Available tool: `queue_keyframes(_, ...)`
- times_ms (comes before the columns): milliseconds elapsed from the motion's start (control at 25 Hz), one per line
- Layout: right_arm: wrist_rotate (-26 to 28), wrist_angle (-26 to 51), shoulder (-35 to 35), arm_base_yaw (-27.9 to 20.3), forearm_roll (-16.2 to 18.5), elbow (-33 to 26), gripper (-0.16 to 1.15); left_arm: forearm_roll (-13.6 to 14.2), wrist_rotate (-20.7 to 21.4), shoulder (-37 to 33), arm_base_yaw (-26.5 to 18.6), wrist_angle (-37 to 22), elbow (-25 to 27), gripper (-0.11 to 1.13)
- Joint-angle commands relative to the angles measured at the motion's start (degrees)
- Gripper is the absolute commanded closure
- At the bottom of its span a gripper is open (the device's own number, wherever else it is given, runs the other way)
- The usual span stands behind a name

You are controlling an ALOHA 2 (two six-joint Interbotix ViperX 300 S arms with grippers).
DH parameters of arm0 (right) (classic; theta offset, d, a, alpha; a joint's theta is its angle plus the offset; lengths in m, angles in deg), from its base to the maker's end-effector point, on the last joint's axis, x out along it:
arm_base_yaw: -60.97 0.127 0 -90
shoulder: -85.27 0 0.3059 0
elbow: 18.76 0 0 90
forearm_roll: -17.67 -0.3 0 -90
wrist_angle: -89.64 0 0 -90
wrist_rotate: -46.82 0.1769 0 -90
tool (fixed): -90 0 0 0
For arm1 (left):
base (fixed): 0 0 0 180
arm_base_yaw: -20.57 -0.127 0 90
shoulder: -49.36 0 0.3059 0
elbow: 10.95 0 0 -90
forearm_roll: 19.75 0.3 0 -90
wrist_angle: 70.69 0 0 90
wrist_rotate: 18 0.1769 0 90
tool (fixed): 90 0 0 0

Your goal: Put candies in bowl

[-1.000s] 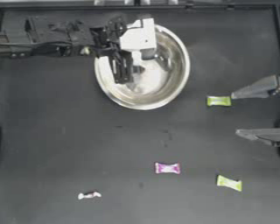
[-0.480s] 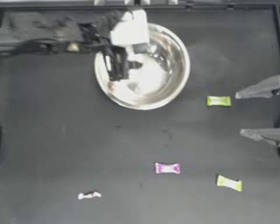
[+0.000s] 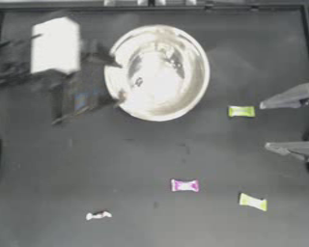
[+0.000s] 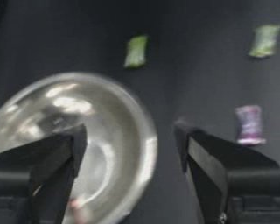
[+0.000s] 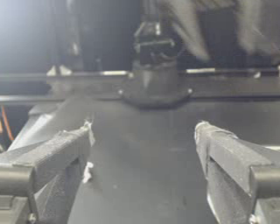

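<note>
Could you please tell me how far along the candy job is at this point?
Possibly one candy is done: a small blurred speck shows inside the bowl, not certain. Nothing is in hand: the left gripper, jaws open, is beside the bowl; the right gripper waits open. Left: yellow-green candies, magenta candy, white candy.

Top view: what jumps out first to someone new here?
The big shiny silver bowl at upper centre dominates. Four small candies lie on the dark table outside it: a yellow-green one right of the bowl, a pink one, another yellow-green and a white one nearer the bottom. The left gripper, blurred, sits at the bowl's left rim, jaws open.
</note>
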Motion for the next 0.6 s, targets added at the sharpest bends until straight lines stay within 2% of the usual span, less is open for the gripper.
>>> queue_keyframes(40, 0.0, -0.18, 0.35, 0.0, -0.18, -1.05, -0.01, -2.9, -0.09, -7.56, 2.29, 3.52, 3.78, 0.09)
queue_keyframes(240, 0.0, 1.41, 0.26, 0.0, -0.18, -1.67, -0.01, -6.15, -0.09, -16.44, 3.87, 8.88, 13.54, 0.09)
queue_keyframes(360, 0.0, 2.55, 0.26, -0.09, -0.18, -2.2, -0.01, -6.77, -0.18, -21.53, 5.8, 13.18, 19.69, 0.09)
queue_keyframes(600, -0.09, 5.45, 0.26, -2.02, -0.18, -3.08, -0.01, -8.17, -0.18, -26.54, 7.38, 18.11, 26.54, 0.09)
